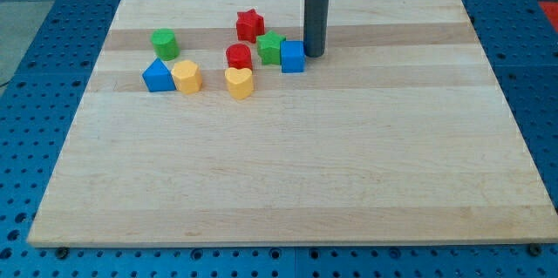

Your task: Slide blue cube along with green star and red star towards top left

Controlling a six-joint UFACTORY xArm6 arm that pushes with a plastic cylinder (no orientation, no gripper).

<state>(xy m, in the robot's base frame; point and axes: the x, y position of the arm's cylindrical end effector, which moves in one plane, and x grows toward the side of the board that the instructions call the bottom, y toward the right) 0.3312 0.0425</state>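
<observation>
The blue cube (293, 56) sits near the view's top centre of the wooden board (288, 182). The green star (270, 48) touches its left side. The red star (250, 25) lies up and left of the green star, slightly apart from it. My tip (314, 54) stands right beside the blue cube's right edge, touching or nearly touching it.
A red cylinder (239, 56) and a yellow heart (240, 82) lie left of the green star. Farther left are a green cylinder (164, 44), a blue triangular block (158, 77) and a yellow hexagonal block (187, 77). The board's top edge is just above the red star.
</observation>
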